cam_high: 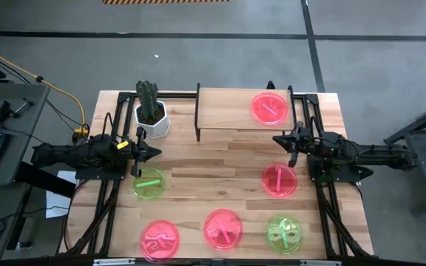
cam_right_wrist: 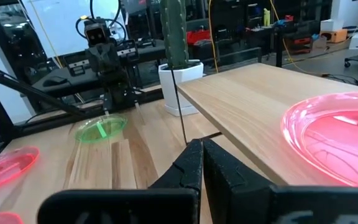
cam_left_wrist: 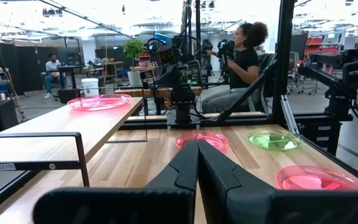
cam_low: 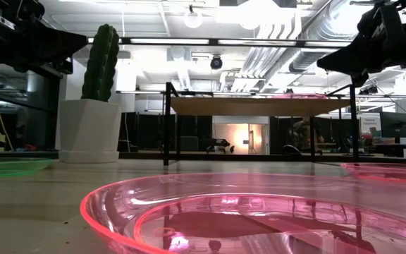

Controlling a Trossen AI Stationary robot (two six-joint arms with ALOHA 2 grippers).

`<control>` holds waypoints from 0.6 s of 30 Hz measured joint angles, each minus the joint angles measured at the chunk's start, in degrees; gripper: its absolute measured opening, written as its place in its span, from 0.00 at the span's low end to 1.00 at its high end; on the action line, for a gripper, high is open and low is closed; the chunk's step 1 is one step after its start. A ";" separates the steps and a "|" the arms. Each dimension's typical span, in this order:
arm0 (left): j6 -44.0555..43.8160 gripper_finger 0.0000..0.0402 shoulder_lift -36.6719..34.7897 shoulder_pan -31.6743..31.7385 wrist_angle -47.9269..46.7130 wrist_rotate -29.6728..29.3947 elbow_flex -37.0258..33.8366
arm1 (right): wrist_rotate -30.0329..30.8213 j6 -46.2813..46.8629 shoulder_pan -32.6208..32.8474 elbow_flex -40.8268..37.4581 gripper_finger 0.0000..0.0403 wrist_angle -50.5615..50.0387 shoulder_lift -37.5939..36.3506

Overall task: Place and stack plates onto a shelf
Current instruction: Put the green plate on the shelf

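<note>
The shelf (cam_high: 228, 111), a low light-wood board on black legs, stands at the table's far middle. One pink plate (cam_high: 270, 108) lies flat on its right part, also seen from my right wrist (cam_right_wrist: 337, 140). On the table lie three pink plates (cam_high: 279, 179) (cam_high: 222, 227) (cam_high: 159, 240) and two green plates (cam_high: 148, 184) (cam_high: 284, 233). My left gripper (cam_high: 156, 152) hovers shut at the left, above and just beyond the left green plate. My right gripper (cam_high: 278, 138) hovers shut at the right, by the shelf's near right corner. Neither holds anything.
A white hexagonal pot with a cactus (cam_high: 151, 118) stands just left of the shelf, close to my left gripper. Black frame rails run along the table's left and right sides. Bare wood lies between the two arms. Beyond the table a person sits (cam_left_wrist: 241, 62).
</note>
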 joint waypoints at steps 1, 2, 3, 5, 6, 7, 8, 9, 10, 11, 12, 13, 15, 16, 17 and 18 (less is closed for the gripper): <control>0.00 0.00 -0.02 -0.02 0.02 -0.02 0.02 | -0.02 0.08 0.00 0.00 0.00 -0.02 0.00; 0.02 0.00 -0.02 0.00 0.02 -0.02 0.00 | -0.04 0.11 0.02 0.00 0.00 -0.02 0.00; 0.02 0.00 0.00 0.00 0.00 0.00 0.00 | -0.06 0.12 0.02 0.00 0.00 -0.02 0.00; 0.02 0.00 -0.02 0.00 0.00 -0.01 0.01 | -0.12 0.12 0.02 -0.03 0.00 -0.01 0.00; 0.02 0.00 -0.02 0.00 0.01 -0.01 0.00 | -0.23 0.13 0.02 -0.36 0.00 0.65 0.00; 0.03 0.00 -0.01 -0.01 0.01 -0.02 0.00 | -0.46 0.13 0.02 -1.07 0.00 1.80 -0.02; 0.06 0.00 -0.01 0.00 0.02 -0.02 0.01 | -0.73 0.11 0.02 -2.15 0.00 3.63 -0.02; 0.07 0.00 0.00 0.00 0.01 -0.02 0.00 | -1.52 0.04 0.02 -3.45 0.00 5.84 0.00; 0.07 0.00 0.00 -0.01 0.00 0.00 0.01 | -2.12 0.00 0.02 -4.79 0.00 7.92 0.00; 0.07 0.00 0.00 0.00 0.02 -0.01 0.02 | -2.93 -0.04 0.02 -6.00 0.00 9.94 0.00; 0.07 0.00 0.00 0.00 0.02 -0.02 0.00 | -3.07 -0.05 0.02 -6.84 0.00 11.49 -0.08; 0.07 0.00 0.00 0.00 0.02 0.00 0.00 | -3.13 -0.03 0.02 -7.49 0.00 13.22 -0.11; -0.88 0.00 0.00 -0.02 0.73 -0.18 0.00 | -3.10 -0.06 0.02 -7.50 0.00 14.28 -0.11; -2.85 0.00 0.10 -0.01 1.94 -0.76 0.00 | -3.10 -0.07 0.02 -7.31 0.00 14.12 -0.11; -5.17 0.00 0.45 -0.02 3.43 -1.78 0.01 | -3.11 -0.07 0.02 -7.12 0.00 14.24 -0.10; -6.82 0.00 0.95 0.00 4.36 -2.87 0.07 | -3.15 -0.07 0.02 -6.94 0.00 14.46 -0.09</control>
